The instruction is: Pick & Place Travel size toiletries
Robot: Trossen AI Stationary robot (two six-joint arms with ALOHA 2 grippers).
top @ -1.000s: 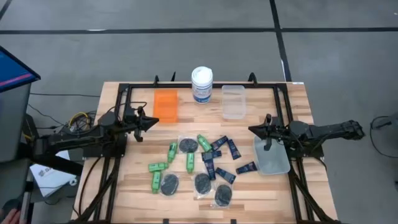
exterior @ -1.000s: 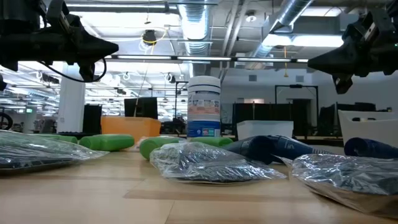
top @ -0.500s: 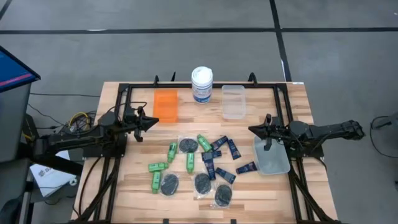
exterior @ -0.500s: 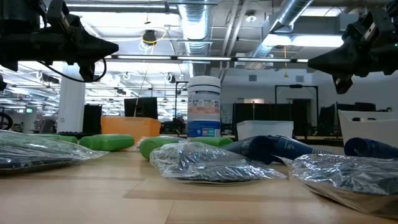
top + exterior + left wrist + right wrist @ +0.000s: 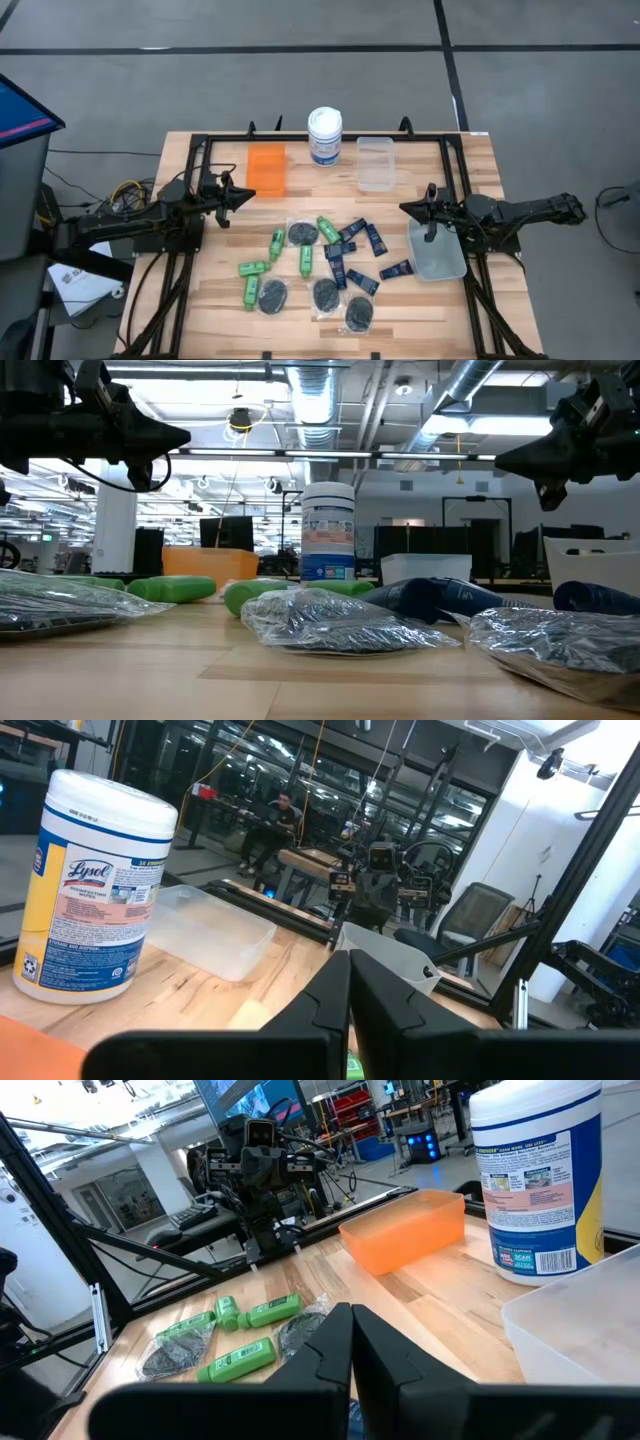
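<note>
High view: the travel size toiletries [image 5: 318,266] are seen scattered mid-table, touched by nothing. The left gripper [image 5: 250,195] is held above the table by the orange bin [image 5: 266,169], jaws clenched empty; the right gripper [image 5: 404,208] likewise, beside a clear tray [image 5: 438,255].

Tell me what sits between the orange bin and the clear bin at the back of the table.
The white wipes canister sits between the orange bin and clear bin, seen from above.
</note>
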